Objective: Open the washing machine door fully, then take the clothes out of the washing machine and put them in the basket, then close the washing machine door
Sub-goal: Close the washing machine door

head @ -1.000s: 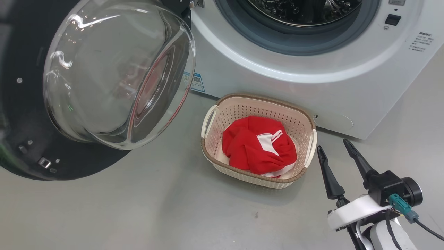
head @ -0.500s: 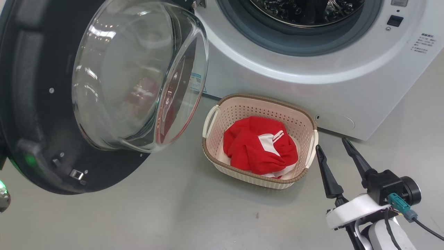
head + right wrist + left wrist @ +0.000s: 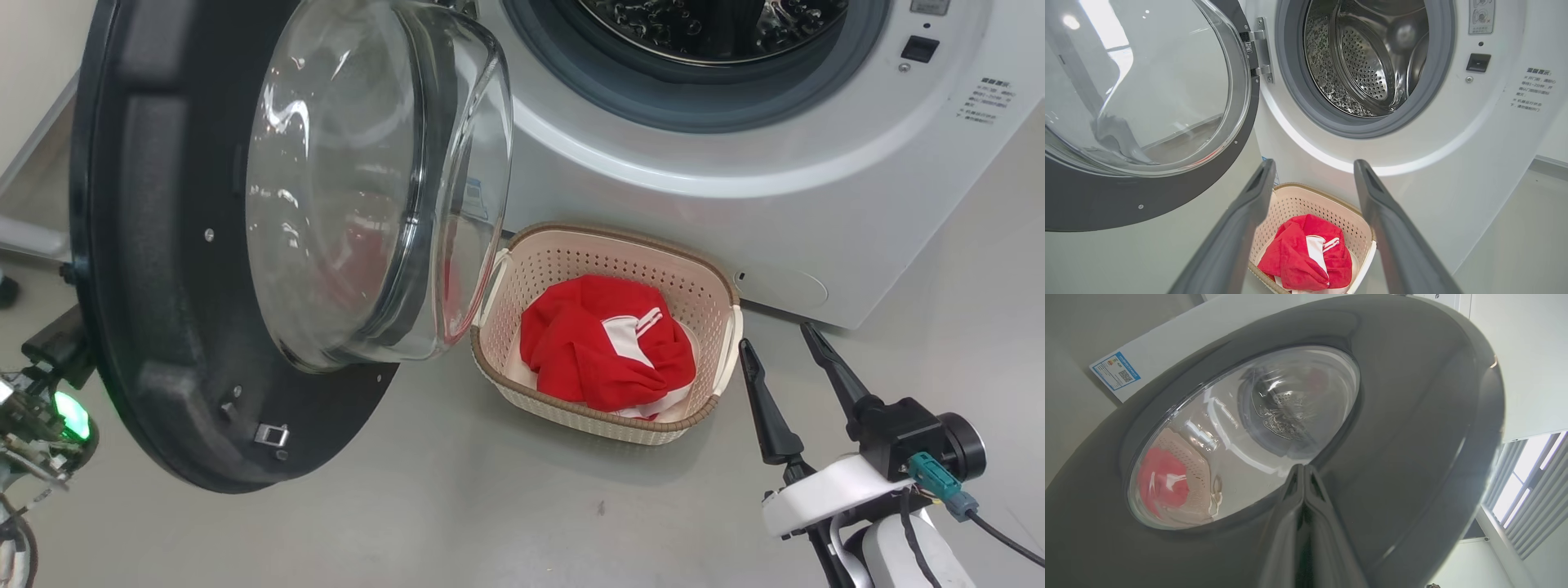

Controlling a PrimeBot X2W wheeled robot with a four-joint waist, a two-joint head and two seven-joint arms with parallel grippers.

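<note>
The washing machine door (image 3: 163,327) stands partly swung, its glass bowl (image 3: 367,180) bulging toward the white washing machine (image 3: 653,212), whose steel drum (image 3: 718,24) is bare. Red clothes (image 3: 604,343) with white trim lie in the cream basket (image 3: 604,245) on the floor below the opening. My left gripper (image 3: 1303,468) is shut with nothing in it, its tips at the door's outer face (image 3: 1412,416) by the window's edge. My left wrist (image 3: 49,408) shows behind the door. My right gripper (image 3: 775,339) hangs open just right of the basket, pointing at the machine (image 3: 1314,163).
The door's lower edge overhangs the grey floor (image 3: 457,506) left of the basket. A blue sticker (image 3: 1115,371) marks the machine's side. A window with slats (image 3: 1527,490) is at the far right in the left wrist view.
The door has swung toward the machine's opening, its glass bowl now nearer the basket. My left wrist has come into view behind it. The right gripper, basket and clothes have stayed put.
</note>
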